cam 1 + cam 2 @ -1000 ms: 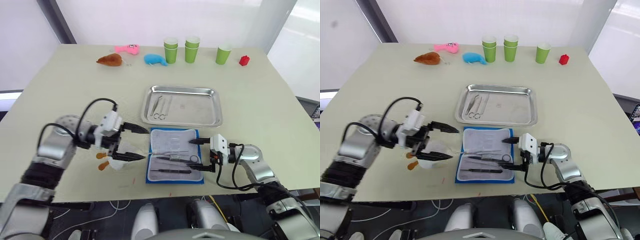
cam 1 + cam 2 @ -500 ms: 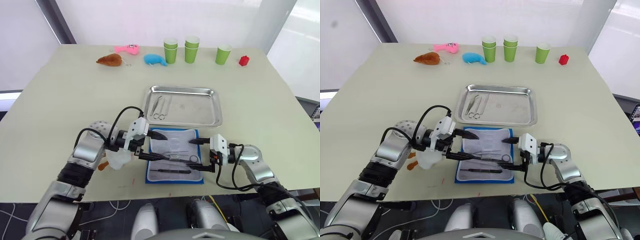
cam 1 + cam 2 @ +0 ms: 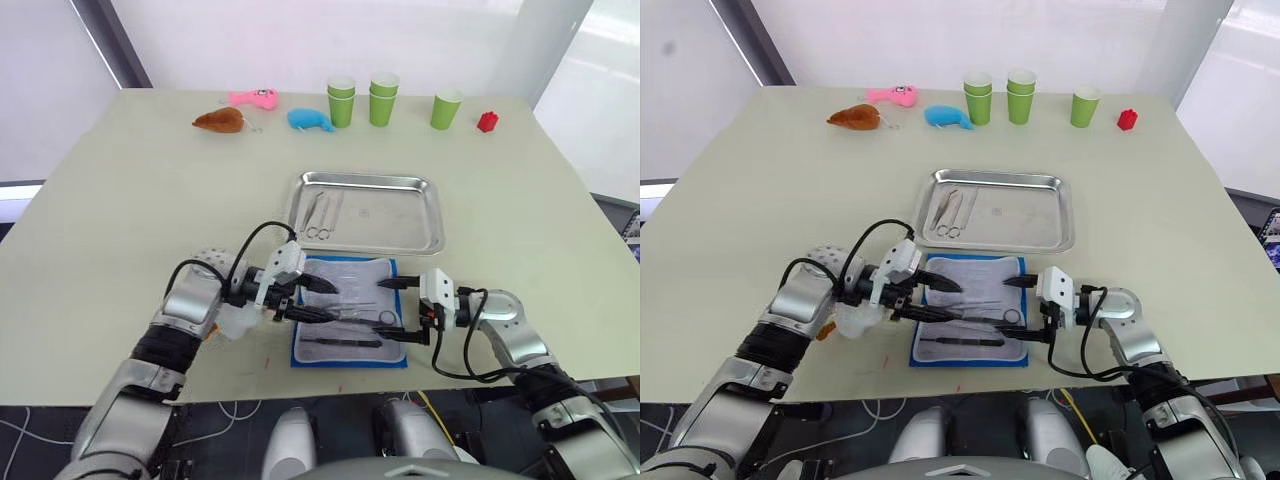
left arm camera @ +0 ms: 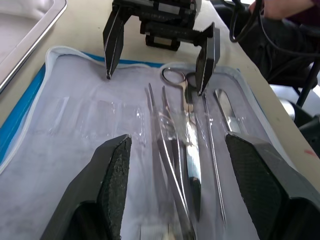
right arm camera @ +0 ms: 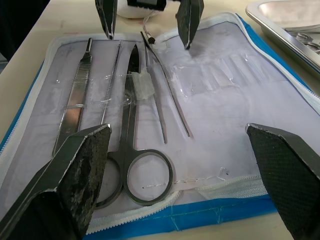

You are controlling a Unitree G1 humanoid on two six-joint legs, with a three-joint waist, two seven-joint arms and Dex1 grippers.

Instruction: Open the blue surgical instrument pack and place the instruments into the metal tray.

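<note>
Left wrist view: left gripper (image 4: 172,155) is part open, empty, over the instruments (image 4: 182,150) strapped in the opened blue surgical instrument pack (image 3: 350,312), lower centre. Right gripper (image 3: 392,310) spread, empty. Next: pinch one tool, carry to the metal tray (image 3: 432,215) above.
</note>
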